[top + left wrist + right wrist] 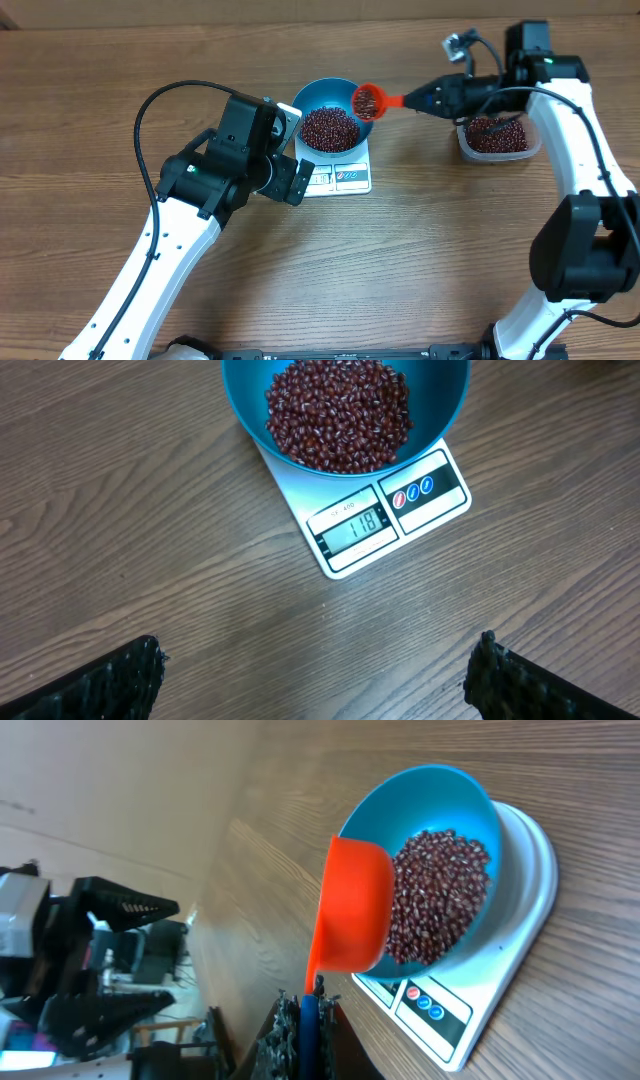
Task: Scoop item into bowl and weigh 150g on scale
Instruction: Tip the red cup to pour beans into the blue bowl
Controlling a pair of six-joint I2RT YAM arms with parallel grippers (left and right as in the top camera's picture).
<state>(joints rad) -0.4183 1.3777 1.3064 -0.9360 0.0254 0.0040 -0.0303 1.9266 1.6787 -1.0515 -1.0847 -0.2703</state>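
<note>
Right jaws, shut on its handle, hold the loaded scoop (pixel 368 100) over the bowl's (pixel 322 92) right rim, the handle pointing away rightward. Beans (pixel 330 128) heap in the bowl, which sits on the scale (pixel 352 178). Left jaws gape wide and empty, left-front of the bowl.

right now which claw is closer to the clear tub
Right. The right claw sits just beside the tub, gripping the orange scoop; the left claw is beyond the bowl and scale.
</note>
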